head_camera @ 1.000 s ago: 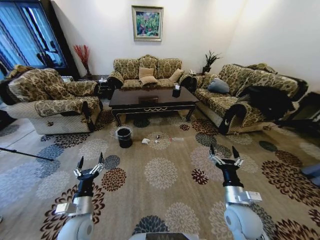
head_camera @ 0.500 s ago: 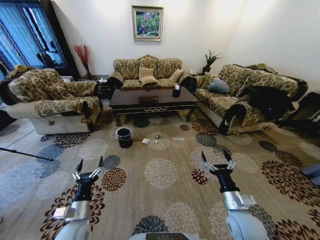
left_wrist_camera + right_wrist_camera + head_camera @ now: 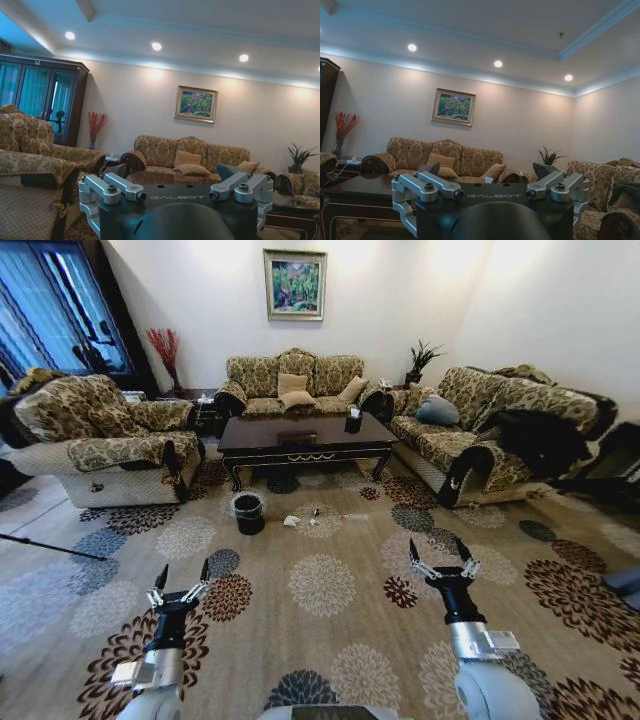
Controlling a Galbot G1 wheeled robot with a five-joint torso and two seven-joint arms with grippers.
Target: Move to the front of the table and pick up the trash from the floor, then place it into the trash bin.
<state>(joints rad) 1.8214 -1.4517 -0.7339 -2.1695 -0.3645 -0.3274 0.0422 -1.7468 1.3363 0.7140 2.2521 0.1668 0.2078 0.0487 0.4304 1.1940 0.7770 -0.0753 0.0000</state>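
Trash (image 3: 291, 522) lies on the floor (image 3: 320, 585) beside the trash bin (image 3: 248, 513), before the surface (image 3: 300, 438); left end effector (image 3: 181, 576) and right end effector (image 3: 441, 552) hover spread wide; wrist views face sofas.

"GALBOT" on left hand (image 3: 175, 197) body, "GALBOT" on right hand (image 3: 490, 196) body

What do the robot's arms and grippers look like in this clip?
Both arms have rounded silver-grey segments ending in black wrists. The left gripper and right gripper each carry two slim, pointed black fingers on silver metal linkages. In the wrist views, the black gripper body reads "GALBOT" in pale letters between bolted silver brackets. No loose cables are visible.
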